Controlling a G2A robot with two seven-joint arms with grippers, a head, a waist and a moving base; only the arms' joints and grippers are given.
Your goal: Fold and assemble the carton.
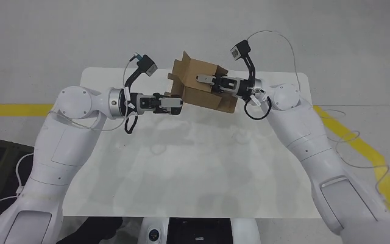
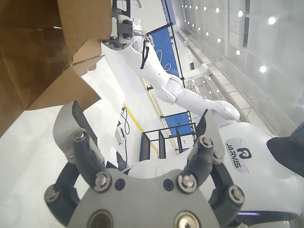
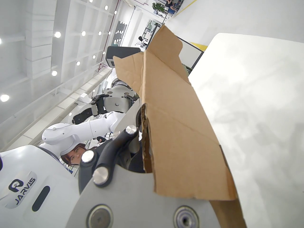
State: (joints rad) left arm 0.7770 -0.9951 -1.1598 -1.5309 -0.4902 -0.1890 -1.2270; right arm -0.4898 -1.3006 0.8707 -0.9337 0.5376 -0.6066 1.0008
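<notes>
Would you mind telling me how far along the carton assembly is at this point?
Done: the carton is opened into a box shape and held up over the table. In hand: the right claw is shut on one wall, while the left claw is open beside a loose flap. Left: the flaps stick out unfolded, so folding them shut seems yet to come.

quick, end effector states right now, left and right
Left end effector: open, holding nothing, beside the carton.
Right end effector: closed on a wall of the carton.
</notes>
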